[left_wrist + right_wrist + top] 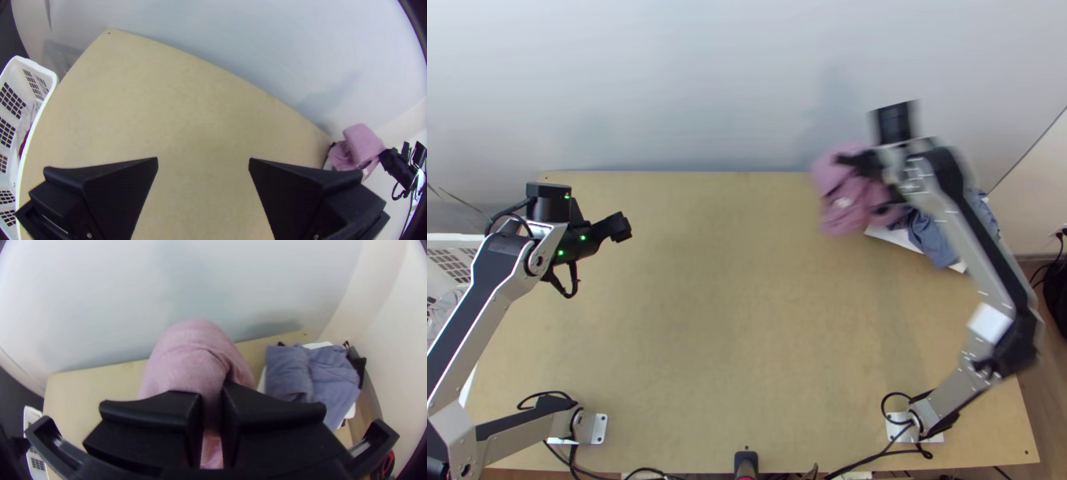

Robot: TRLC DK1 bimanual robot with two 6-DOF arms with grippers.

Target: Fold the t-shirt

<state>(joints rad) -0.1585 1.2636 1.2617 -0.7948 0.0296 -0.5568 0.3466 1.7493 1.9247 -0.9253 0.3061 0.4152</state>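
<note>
Pinching pink cloth [841, 210], right hand [865, 166] hangs near far edge [747, 173]; left hand [601, 232] agape, open table [731, 280] between.

Stuff on both sides, wall [691, 88] behind

So the basket's [42, 69] beside the desk's [707, 304] left edge, laundry [29, 113] in it. Other clothes [333, 382]: far right corner. T-shirt's [841, 210] just left of those, in the right gripper's [859, 186] jaws.

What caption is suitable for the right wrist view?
The right claw grips pink cloth between its fingers, near blue-grey cloth.
</note>
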